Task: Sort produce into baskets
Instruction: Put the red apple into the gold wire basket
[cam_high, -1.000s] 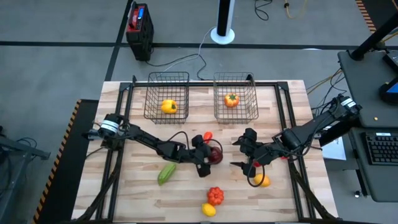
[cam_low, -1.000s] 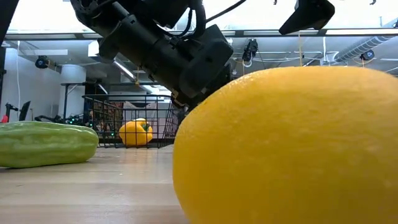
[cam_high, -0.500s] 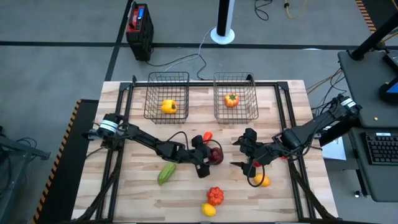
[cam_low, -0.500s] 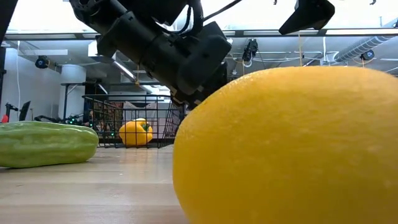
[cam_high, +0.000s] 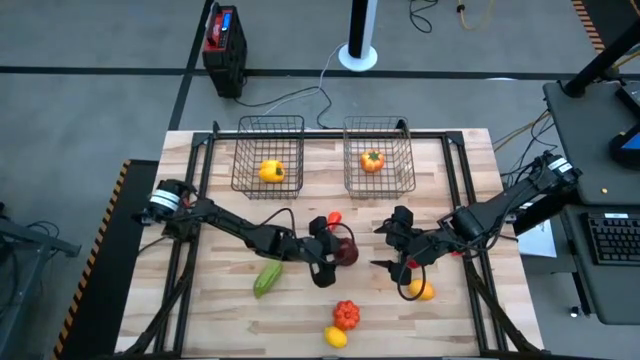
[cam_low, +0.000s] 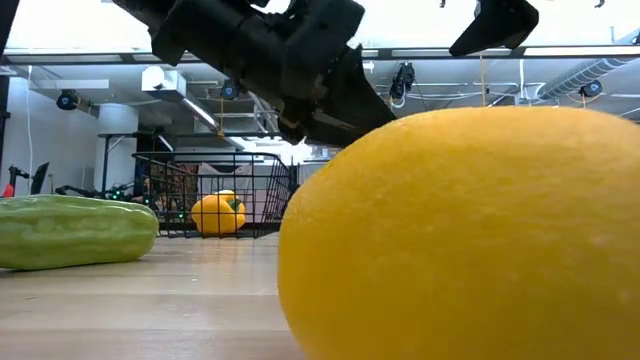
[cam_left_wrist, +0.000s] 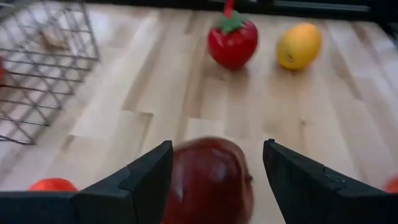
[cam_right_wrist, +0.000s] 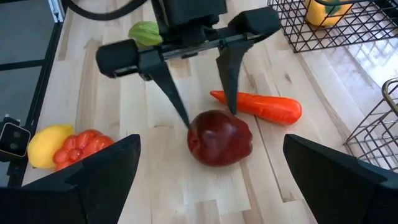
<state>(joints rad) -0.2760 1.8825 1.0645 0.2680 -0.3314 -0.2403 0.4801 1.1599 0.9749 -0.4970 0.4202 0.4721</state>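
My left gripper (cam_high: 335, 255) is near the table's middle, part shut just above a dark red apple (cam_right_wrist: 219, 138). An orange carrot (cam_high: 334, 217) lies just behind the apple. My right gripper (cam_high: 395, 248) hovers open to the apple's right, facing it, with nothing between its fingers. A yellow pepper (cam_high: 270, 171) lies in the left basket (cam_high: 268, 128) and a tomato (cam_high: 372, 160) in the right basket (cam_high: 380, 126). On the boards lie a cucumber (cam_high: 267, 278), a red pepper (cam_high: 346, 314), a lemon (cam_high: 336, 337) and an orange (cam_high: 421, 290). My left gripper holds nothing between its two fingers (cam_right_wrist: 177, 102); their free ends are at the apple's top. The fingers slant down from the table's left. The apple sits below the fingertips; whether it is clear of the boards, I cannot tell.
In the low view the lemon (cam_low: 460, 230) fills the foreground and hides the apple. The black table frame (cam_high: 200, 150) runs along both sides and the back. Mostly bare boards lie between the baskets and the arms.
My left gripper has risen a little; the low view shows it climbing clear of the lemon's top. Whether the apple is still on the boards, I cannot tell.
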